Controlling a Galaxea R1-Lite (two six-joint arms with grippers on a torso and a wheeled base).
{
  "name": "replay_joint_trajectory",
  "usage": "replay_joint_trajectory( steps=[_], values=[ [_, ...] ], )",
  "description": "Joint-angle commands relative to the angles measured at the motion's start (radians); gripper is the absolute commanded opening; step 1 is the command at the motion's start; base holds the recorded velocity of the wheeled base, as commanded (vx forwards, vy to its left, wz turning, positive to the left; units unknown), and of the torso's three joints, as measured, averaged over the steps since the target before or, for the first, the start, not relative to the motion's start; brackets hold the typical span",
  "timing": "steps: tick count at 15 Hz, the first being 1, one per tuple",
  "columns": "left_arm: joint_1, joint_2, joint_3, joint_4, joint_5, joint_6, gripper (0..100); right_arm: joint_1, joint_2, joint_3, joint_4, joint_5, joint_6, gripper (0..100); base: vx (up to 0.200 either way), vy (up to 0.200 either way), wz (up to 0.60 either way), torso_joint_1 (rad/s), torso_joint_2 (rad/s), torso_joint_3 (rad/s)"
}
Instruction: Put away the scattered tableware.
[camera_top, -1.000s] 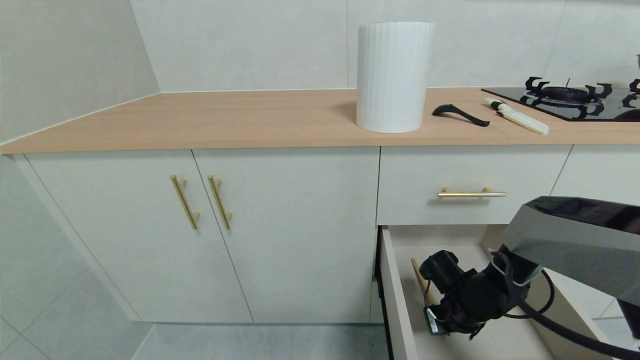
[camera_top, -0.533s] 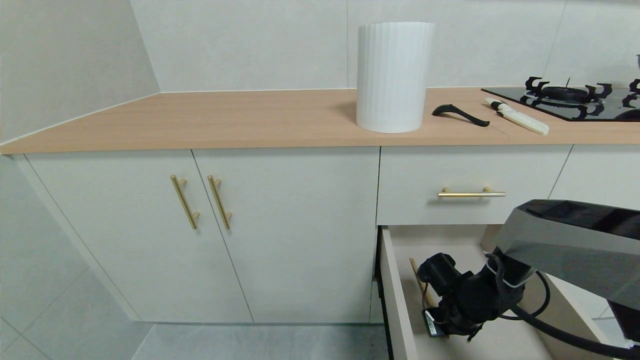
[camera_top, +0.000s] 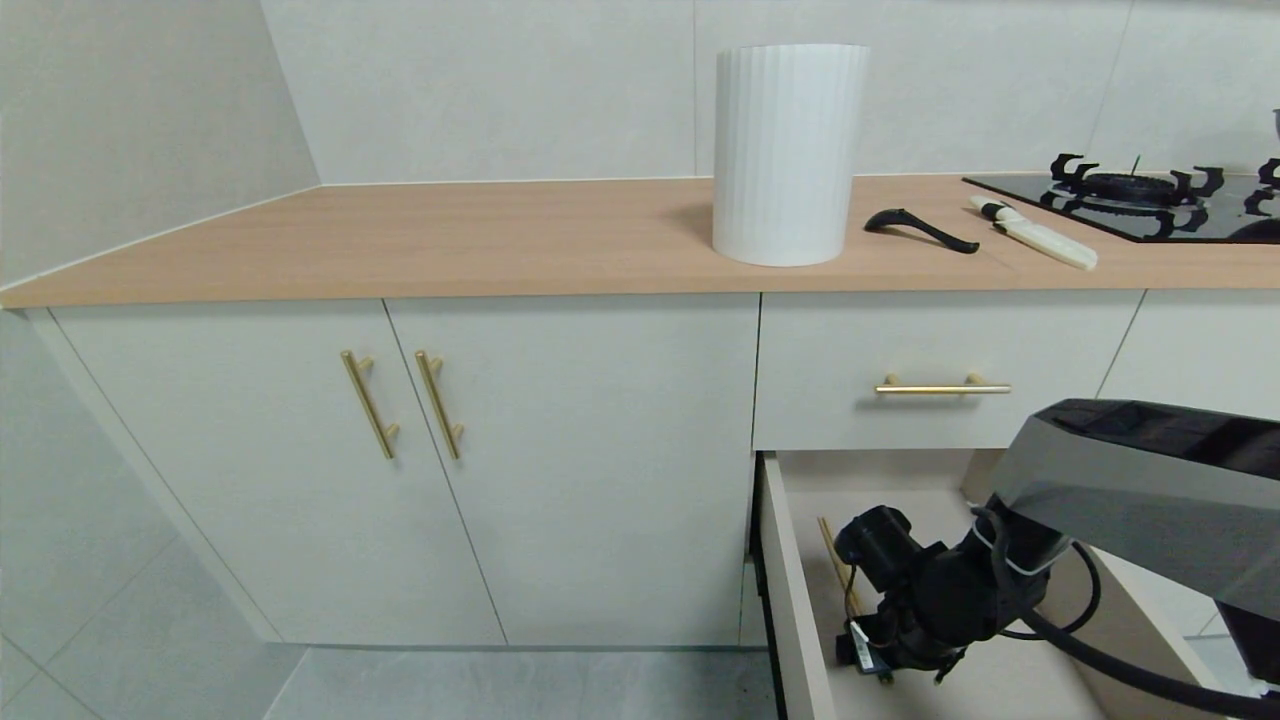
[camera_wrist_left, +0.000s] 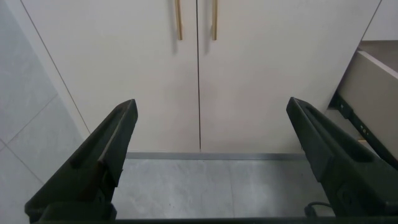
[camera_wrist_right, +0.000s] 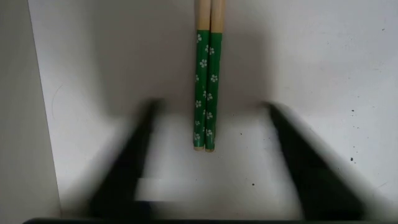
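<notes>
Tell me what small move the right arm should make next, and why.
Probably lift the right gripper straight up out of the open drawer. Its jaws stand wide apart and the chopsticks lie between them on the drawer floor, apparently released. A black utensil and a knife wait on the counter.

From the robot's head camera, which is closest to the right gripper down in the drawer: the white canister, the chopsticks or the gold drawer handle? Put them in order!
1. chopsticks: in the open drawer, right beside the right gripper.
2. gold drawer handle: on the upper drawer, above the gripper.
3. white canister: up on the countertop, farthest.
</notes>
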Motion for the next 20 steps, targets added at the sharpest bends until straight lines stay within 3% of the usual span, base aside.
replay_joint_trajectory(
  steps=[1, 6, 14, 20],
  values=[
    [-0.001, 0.000, 0.000, 0.000, 0.000, 0.000, 100, 0.001, -0.002, 0.000, 0.000, 0.000, 0.000, 100, 0.000, 0.000, 0.00, 0.000, 0.00, 0.000],
    [0.001, 0.000, 0.000, 0.000, 0.000, 0.000, 100, 0.001, -0.045, 0.013, 0.006, 0.000, 0.001, 100, 0.000, 0.000, 0.00, 0.000, 0.00, 0.000],
    [-0.001, 0.000, 0.000, 0.000, 0.001, 0.000, 100, -0.002, -0.564, 0.140, 0.002, -0.072, -0.085, 100, 0.000, 0.000, 0.00, 0.000, 0.00, 0.000],
    [-0.001, 0.000, 0.000, 0.000, 0.001, 0.000, 100, -0.067, -0.761, 0.154, 0.002, -0.072, -0.184, 100, 0.000, 0.000, 0.00, 0.000, 0.00, 0.000]
  ],
)
